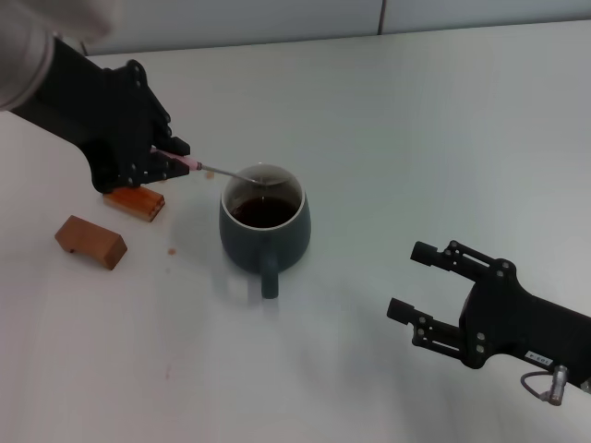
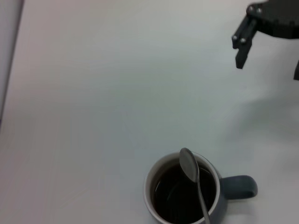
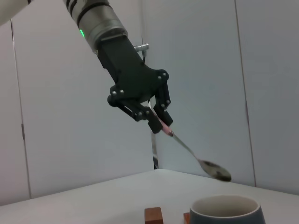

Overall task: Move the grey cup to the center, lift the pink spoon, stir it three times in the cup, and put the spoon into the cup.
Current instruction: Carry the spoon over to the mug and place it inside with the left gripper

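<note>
The grey cup (image 1: 265, 221) stands near the table's middle with dark liquid inside, its handle toward me. It also shows in the left wrist view (image 2: 187, 193) and the right wrist view (image 3: 225, 211). My left gripper (image 1: 175, 159) is shut on the pink spoon (image 1: 217, 170) by its pink handle, left of the cup. The spoon slopes down, its silver bowl (image 2: 189, 164) above the cup's mouth, clear of the rim (image 3: 214, 170). My right gripper (image 1: 417, 281) is open and empty, low at the right of the cup.
Two brown rectangular blocks lie left of the cup: one (image 1: 135, 200) right under my left gripper, one (image 1: 90, 241) nearer the table's left edge. A few small brown spots (image 1: 170, 250) mark the table by the cup.
</note>
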